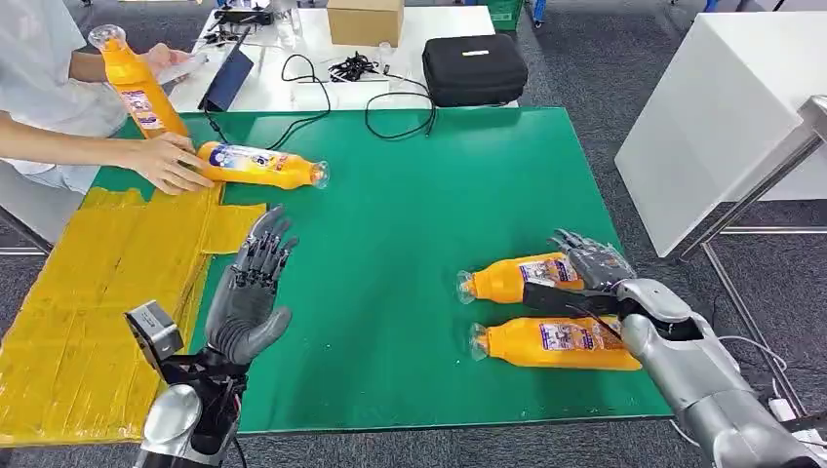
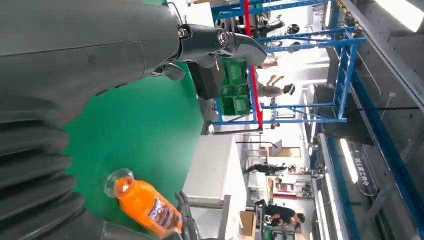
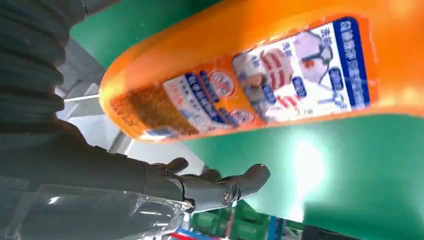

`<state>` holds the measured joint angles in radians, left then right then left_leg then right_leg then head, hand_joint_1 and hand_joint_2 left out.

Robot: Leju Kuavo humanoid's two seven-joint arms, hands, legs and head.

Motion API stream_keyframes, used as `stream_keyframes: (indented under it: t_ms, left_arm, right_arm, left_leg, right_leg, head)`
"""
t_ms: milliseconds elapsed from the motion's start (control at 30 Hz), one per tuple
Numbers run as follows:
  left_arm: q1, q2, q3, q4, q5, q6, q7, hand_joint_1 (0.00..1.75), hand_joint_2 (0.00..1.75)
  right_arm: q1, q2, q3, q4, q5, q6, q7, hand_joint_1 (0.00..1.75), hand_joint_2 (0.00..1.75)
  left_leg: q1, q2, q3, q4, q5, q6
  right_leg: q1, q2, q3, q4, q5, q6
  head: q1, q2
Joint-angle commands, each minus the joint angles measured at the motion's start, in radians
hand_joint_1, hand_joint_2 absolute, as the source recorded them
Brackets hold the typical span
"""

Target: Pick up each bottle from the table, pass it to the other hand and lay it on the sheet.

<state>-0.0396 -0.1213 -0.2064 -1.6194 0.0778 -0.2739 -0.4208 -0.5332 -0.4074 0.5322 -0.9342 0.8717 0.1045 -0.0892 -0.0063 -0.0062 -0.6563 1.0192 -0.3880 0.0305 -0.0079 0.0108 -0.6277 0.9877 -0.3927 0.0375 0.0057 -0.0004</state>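
while the right robot hand [image 1: 593, 261] lay spread on the bottle [image 1: 522, 277] at lower right, it needed a full wrap; the left robot hand [image 1: 249, 292] waited spread.

The left hand [image 1: 249, 297] is raised upright near the front left of the surface [image 1: 390, 263], palm turned inward, fingers [image 1: 265, 249] spread and pointing up, holding nothing. The right arm [image 1: 702, 380] reaches in from the front right corner, its right hand [image 1: 595, 263] low over the surface, fingers extended and slightly apart, empty.
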Motion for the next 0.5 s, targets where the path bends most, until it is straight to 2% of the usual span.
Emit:
stream_keyframes:
  t_ms: [33, 167, 200, 300, 500]
  left_arm:
    - [-0.031, 0.001, -0.013, 0.062, 0.005, 0.004, 0.006, 0.00, 1.75]
    - [-0.030, -0.001, -0.012, 0.062, 0.004, 0.006, 0.009, 0.00, 1.75]
    - [-0.030, -0.005, -0.013, 0.061, 0.003, 0.006, 0.016, 0.00, 1.75]
    - [-0.039, -0.009, -0.021, 0.073, 0.004, 0.003, 0.028, 0.00, 1.75]
    - [-0.054, -0.017, -0.032, 0.102, 0.011, 0.003, 0.036, 0.00, 1.75]
  right_arm:
    - [-0.066, 0.079, 0.053, 0.165, 0.013, -0.015, 0.011, 0.00, 1.75]
    - [-0.069, 0.086, 0.056, 0.178, 0.037, -0.038, 0.037, 0.00, 1.75]
    - [-0.072, 0.112, 0.058, 0.211, 0.075, -0.070, 0.076, 0.00, 1.75]
    - [-0.086, 0.184, 0.026, 0.330, 0.146, -0.110, 0.103, 0.00, 1.75]
    - [-0.112, 0.237, 0.011, 0.467, 0.233, -0.137, 0.132, 0.00, 1.75]
  left_leg:
    - [0.000, 0.001, 0.004, -0.001, -0.001, -0.001]
    - [0.001, 0.002, 0.006, 0.000, -0.003, -0.002]
    - [0.000, 0.002, 0.005, 0.000, -0.002, -0.002]
    - [0.001, 0.003, 0.006, -0.001, -0.002, -0.002]
    - [0.001, 0.002, 0.007, -0.001, -0.001, -0.002]
  right_leg:
    - [0.000, 0.001, 0.003, -0.001, -0.001, -0.001]
    - [0.001, 0.001, 0.006, -0.001, -0.002, -0.001]
    - [0.001, 0.001, 0.005, -0.001, -0.001, -0.001]
    - [0.001, 0.002, 0.005, -0.002, -0.001, -0.001]
    - [0.001, 0.000, 0.006, -0.002, -0.001, -0.001]
  head:
    - [0.000, 0.000]
    - [0.000, 0.000]
    - [0.000, 0.000]
    - [0.000, 0.000]
    - [0.000, 0.000]
